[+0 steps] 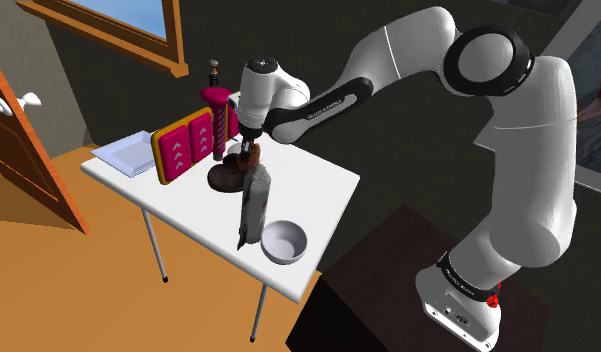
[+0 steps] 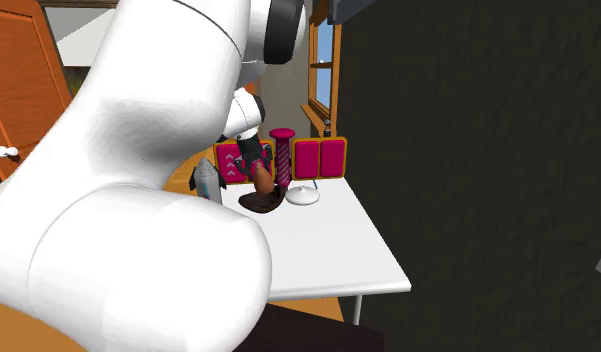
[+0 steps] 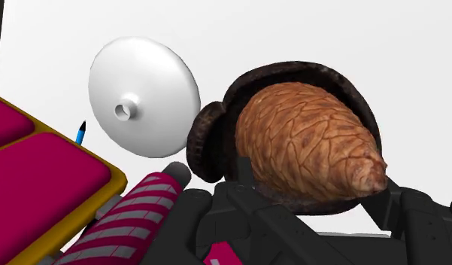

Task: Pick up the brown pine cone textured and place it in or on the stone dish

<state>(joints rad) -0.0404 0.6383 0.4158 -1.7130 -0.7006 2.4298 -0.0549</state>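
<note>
My black gripper (image 1: 250, 147) is shut on the brown, scaly pine cone (image 1: 254, 157), which hangs just above the dark stone dish (image 1: 224, 179) near the middle of the white table (image 1: 318, 185). In the wrist view the pine cone (image 3: 307, 143) sits clasped between my fingers (image 3: 239, 207), with the dish's dark rim (image 3: 292, 71) ringing it from behind. In the second exterior view the cone (image 2: 263, 179) hangs under the gripper (image 2: 256, 166), over the dish (image 2: 260, 203). Whether the cone touches the dish I cannot tell.
A pink-and-yellow box (image 1: 188, 146) and a pink striped post (image 1: 219, 122) stand just behind the dish. A grey bag (image 1: 253, 206) and a white bowl (image 1: 285, 242) lie toward the table's front. A white tray (image 1: 128, 153) sits at the far corner. A white disc (image 3: 144, 98) lies beside the dish.
</note>
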